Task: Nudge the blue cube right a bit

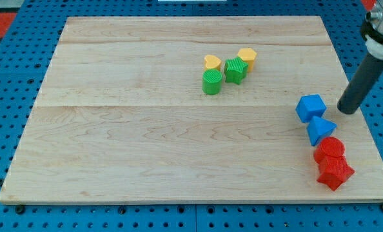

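While my tip (349,111) (bare rod, gripping nothing) rests right of the faceted blue cube (310,107) — apart.

The arm ends in a smooth, dark cylindrical rod with a flat-cut tip (349,110), topped by a pale grey collar and darker housing above.

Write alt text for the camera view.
My tip rests on the wooden board just right of the blue cube. Below the cube sit a blue triangular block and two red blocks; green and yellow blocks cluster near top centre.
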You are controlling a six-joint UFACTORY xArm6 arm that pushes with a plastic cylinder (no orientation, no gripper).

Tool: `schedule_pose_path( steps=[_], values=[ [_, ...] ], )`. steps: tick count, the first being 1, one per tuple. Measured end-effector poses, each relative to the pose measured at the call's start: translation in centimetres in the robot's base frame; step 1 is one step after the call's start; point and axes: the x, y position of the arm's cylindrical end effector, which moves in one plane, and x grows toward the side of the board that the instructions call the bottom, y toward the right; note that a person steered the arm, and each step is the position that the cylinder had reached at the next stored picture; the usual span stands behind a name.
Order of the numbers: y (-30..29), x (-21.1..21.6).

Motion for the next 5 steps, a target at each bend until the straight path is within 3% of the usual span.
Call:
schedule_pose_path(
  steps=[2,3,4,5],
  values=[
    [-23.3,-4.9],
    [-31.2,-5.1],
    [-34.4,-5.8],
    [-30.5,-6.6]
  ],
)
